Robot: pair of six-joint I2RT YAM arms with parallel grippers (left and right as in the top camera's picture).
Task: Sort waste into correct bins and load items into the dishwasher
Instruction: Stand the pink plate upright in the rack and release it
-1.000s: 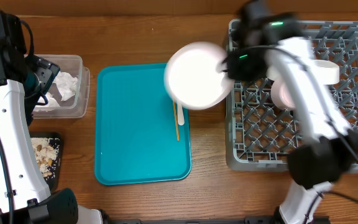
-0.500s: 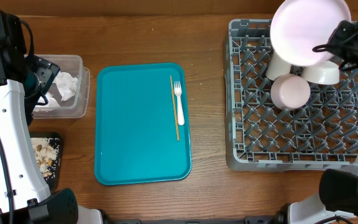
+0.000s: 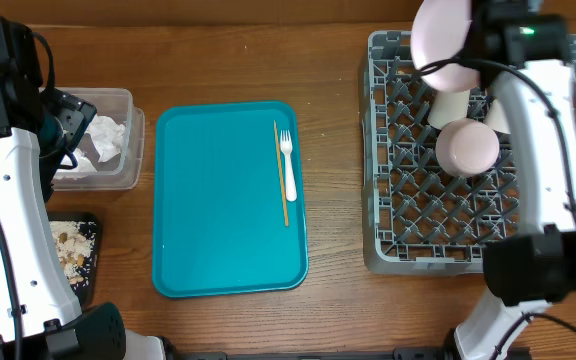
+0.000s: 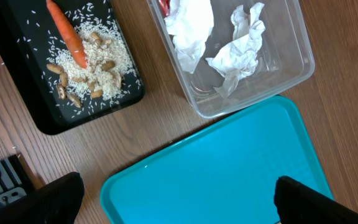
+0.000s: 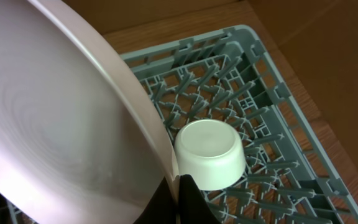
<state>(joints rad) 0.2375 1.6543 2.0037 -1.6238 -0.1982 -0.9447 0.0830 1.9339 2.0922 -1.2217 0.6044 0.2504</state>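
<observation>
Right gripper (image 5: 178, 190) pinches the rim of the pale-pink plate (image 5: 61, 124), jaws closed on it. It holds the plate tilted on edge above the grey dish rack (image 5: 241, 68), beside an upturned white bowl (image 5: 210, 152). Left gripper (image 4: 179, 202) hangs empty with its jaws spread wide over the teal tray (image 4: 229, 168), near the clear tub (image 4: 291, 68) of napkins (image 4: 238, 50). The fork (image 3: 288, 165) and wooden stick (image 3: 285, 212) lie side by side on the tray.

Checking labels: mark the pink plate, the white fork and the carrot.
pink plate (image 5: 55, 124), right wrist view, its face.
white fork (image 3: 289, 175), overhead view, mid-handle.
carrot (image 4: 67, 34), left wrist view, its middle.
</observation>
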